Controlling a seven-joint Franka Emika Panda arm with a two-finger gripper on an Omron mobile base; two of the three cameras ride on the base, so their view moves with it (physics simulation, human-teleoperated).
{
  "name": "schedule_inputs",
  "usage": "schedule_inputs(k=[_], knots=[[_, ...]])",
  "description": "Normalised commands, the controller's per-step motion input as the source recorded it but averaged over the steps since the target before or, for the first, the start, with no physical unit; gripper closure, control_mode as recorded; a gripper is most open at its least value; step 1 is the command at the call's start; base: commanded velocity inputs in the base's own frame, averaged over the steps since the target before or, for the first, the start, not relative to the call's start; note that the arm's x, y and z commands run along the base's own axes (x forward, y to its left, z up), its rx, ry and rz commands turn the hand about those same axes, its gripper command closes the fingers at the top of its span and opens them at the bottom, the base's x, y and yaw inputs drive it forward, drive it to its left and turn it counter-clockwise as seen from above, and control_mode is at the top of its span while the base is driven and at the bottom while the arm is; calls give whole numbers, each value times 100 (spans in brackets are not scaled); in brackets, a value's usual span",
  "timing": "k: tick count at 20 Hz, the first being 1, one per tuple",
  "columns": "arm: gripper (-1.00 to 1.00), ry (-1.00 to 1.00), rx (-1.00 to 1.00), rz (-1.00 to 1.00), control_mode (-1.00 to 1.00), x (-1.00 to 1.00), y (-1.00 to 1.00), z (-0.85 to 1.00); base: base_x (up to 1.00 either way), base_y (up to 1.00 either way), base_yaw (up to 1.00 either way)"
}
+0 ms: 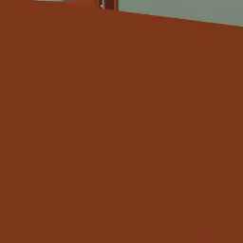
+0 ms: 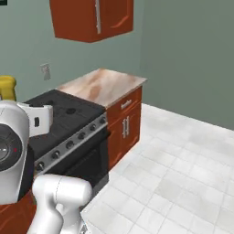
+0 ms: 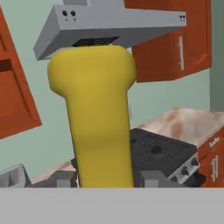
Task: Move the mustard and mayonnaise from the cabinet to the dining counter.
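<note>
A: Start with the big things. What's around the robot?

B: In the left base view a flat red-brown panel point(image 1: 118, 133) covers nearly everything, with a strip of grey-green wall along the top edge. I can't tell what the panel belongs to. From the right base view there's a black stove point(image 2: 68, 123) against the wall, a marble tabletop point(image 2: 103, 84) on red-brown drawers to its right, a wall cabinet point(image 2: 91, 18) above with its doors closed, and pale tiled floor beyond.

A: And the hand?

B: The hand point(image 3: 105, 177) is clamped on the mustard point(image 3: 98, 113). In the hand view the yellow bottle rises straight up between the two dark fingertips, its wide end at the top of the view, in front of a grey hood point(image 3: 109, 24). In the right base view a bit of yellow peeks out at the left edge, above the arm.

A: So where does the job stand?

B: I'd say partway through the first half. The mustard is out of the cabinet and carried in the air, resting on nothing. The dining counter isn't something I can identify here, so the bottle has yet to be set down. The mayonnaise isn't in sight, and I'd judge its whole trip is left.
</note>
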Motion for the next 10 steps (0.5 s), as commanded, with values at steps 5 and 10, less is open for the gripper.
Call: schedule_inputs(k=[5, 10], knots=[[100, 0, 0, 0, 100, 0, 0, 0, 0, 3, -100], [100, 0, 0, 0, 100, 0, 0, 0, 0, 3, -100]])
